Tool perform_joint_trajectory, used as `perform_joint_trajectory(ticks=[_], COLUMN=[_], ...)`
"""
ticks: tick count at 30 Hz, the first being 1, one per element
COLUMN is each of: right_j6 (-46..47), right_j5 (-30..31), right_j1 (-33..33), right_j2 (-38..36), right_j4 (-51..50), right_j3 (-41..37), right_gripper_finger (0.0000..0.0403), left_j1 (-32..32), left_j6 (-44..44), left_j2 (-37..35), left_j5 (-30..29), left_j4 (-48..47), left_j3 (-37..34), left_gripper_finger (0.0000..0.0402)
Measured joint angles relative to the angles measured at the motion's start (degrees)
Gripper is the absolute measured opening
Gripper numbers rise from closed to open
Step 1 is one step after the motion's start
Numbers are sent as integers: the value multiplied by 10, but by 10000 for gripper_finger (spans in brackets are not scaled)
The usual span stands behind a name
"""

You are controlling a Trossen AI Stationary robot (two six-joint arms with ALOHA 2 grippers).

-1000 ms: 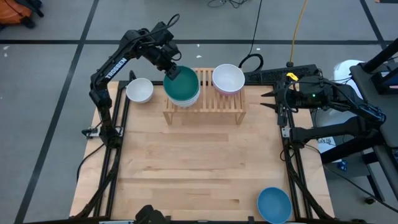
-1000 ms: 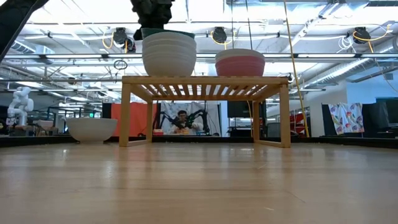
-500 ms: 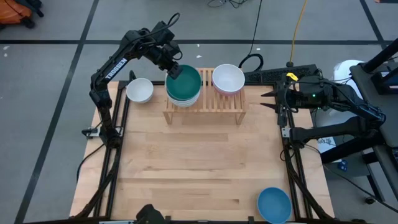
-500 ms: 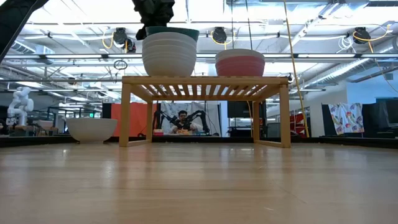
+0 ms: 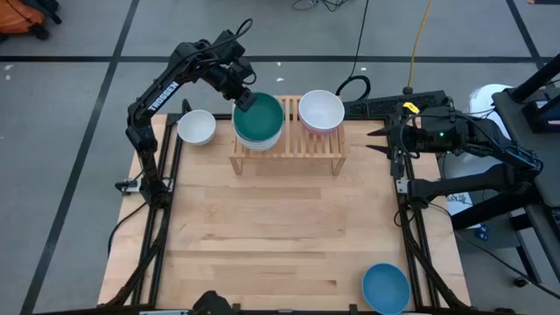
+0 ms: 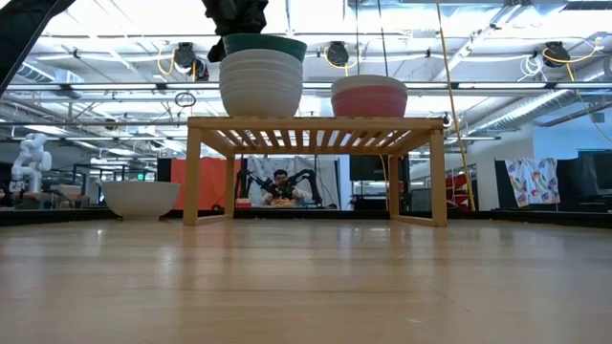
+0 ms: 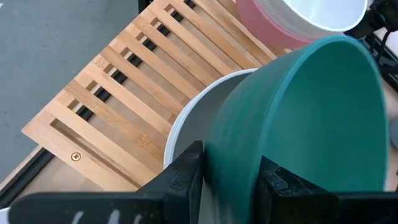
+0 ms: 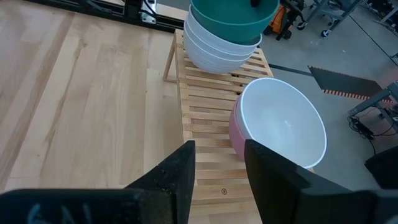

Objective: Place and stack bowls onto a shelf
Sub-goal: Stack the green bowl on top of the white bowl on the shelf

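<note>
Grey floor (image 5: pixel 70 131) crossed by dark lines surrounds the wooden tabletop (image 5: pixel 271 227); beyond, ceiling lights (image 6: pixel 497 19), a seated person (image 6: pixel 279 186).

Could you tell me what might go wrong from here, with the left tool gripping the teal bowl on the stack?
The left tool pinches the teal bowl's rim atop the white bowl stack. If the bowl is not fully nested, releasing could leave it tilted. Withdrawing carelessly could drag the stack along the shelf or bump the pink bowl beside it.
</note>
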Motion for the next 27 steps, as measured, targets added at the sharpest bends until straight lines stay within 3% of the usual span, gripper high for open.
perform_joint_trajectory(ticks=[17,27], right_j6=[-2,-2], right_j5=[0,0], right_j1=[0,0], right_j2=[0,0], right_j4=[0,1], right_j3=[0,0], right_gripper_finger=[132,132], left_j1=[-3,-1], left_j6=[32,41], left_j2=[0,0], left_j5=[-2,-49], left_j4=[-1,3], left_j3=[0,0], left_gripper_finger=[88,88])
